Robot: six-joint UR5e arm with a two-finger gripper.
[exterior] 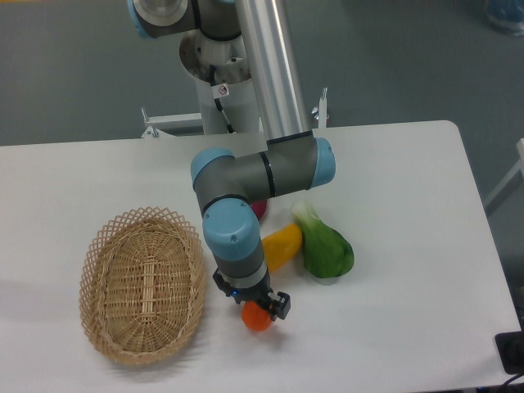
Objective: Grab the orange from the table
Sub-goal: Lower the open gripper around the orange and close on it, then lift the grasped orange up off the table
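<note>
Wicker basket (pixel 142 283) is sitting empty on the left side of the desk (pixel 409 205), and nothing is going on over there. Moving right, the arm is reaching down from the back and the hand (pixel 255 305) is parked right on top of the orange (pixel 258 319), which is lying on the desk near the front edge, just beside the basket's right rim. From this angle I can tell the hand is still spread nearly wide, but the wrist is blocking part of the fingers, so I honestly cannot tell whether it's actually pinching the fruit; only the lower half of the orange is poking out below it. Just behind that, the yellow-orange fruit (pixel 281 246) is lying at an angle, touching or nearly touching the green vegetable (pixel 326 248) to its right, and a bit of a dark magenta one (pixel 259 210) is peeking out behind the arm. Progress-wise, I'd say the approach is looking done and the hand is lined up over the right fruit, but the orange is looking like it's resting on the desk, so the grip and the lift are what's left.
</note>
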